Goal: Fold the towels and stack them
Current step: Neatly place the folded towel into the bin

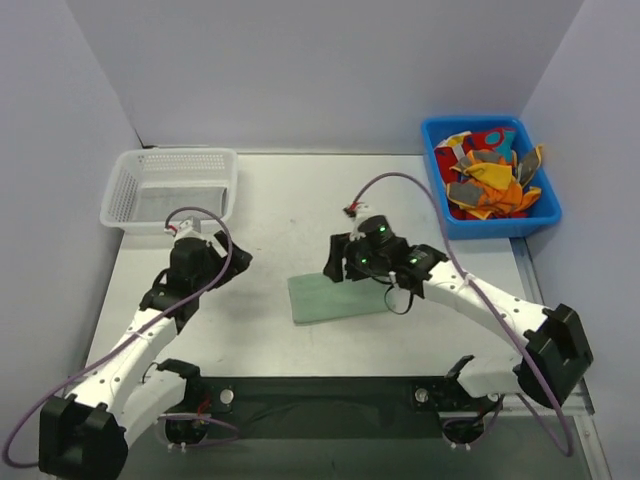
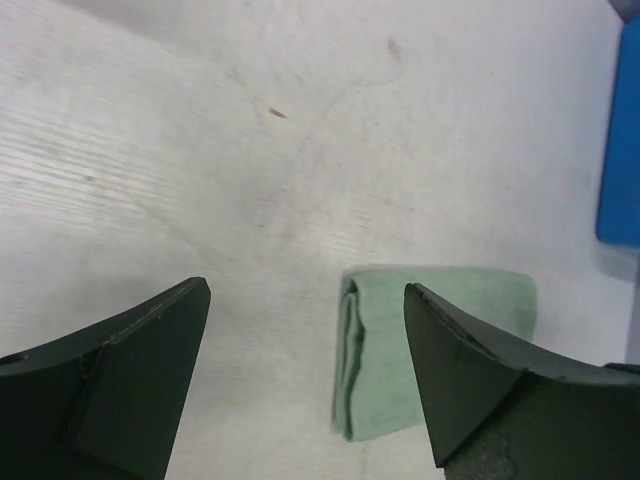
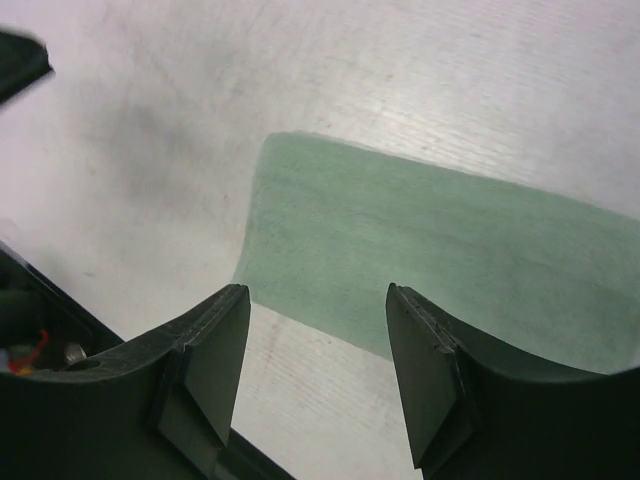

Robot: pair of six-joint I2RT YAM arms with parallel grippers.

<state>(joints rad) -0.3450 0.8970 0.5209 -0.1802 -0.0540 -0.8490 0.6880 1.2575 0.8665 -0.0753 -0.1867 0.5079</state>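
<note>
**Top view.** Green towel (image 1: 335, 298) lies flat on the table (image 1: 270, 210), just toward 6 o'clock from frame centre, its long side tilted a little. Right gripper (image 1: 340, 262) sits over the towel's 12 o'clock edge, with the arm reaching in from 4 o'clock. Fingers look parted. Contact with the cloth cannot be told from here. Left gripper (image 1: 232, 256) is at 9 o'clock of the towel, well apart from it and pointing toward it. Its finger gap is not readable in this view. White mesh basket (image 1: 125, 200) is at 10 o'clock. Blue bin (image 1: 500, 228) is at 2 o'clock and holds loose towels (image 1: 490, 178), crumpled, in orange, grey and red.

**Left wrist.** Left gripper (image 2: 305, 370) has its fingers wide apart with nothing held between them, only bare table (image 2: 200, 150) and part of the green towel lying below. Green towel (image 2: 380, 340) shows at 5 o'clock, partly behind the right-hand finger. Its near edge shows stacked layers, so it is folded. A strip of the bin (image 2: 620, 150) shows at 3 o'clock.

**Right wrist.** Right gripper (image 3: 318, 370) has its fingers spread and is gripping nothing. Green towel (image 3: 440, 260) fills the 3 o'clock half and lies smooth and flat. Its near-left corner sits in the gap between the fingers. Table (image 3: 450, 80) is visible from 12 round to 9 o'clock.
</note>
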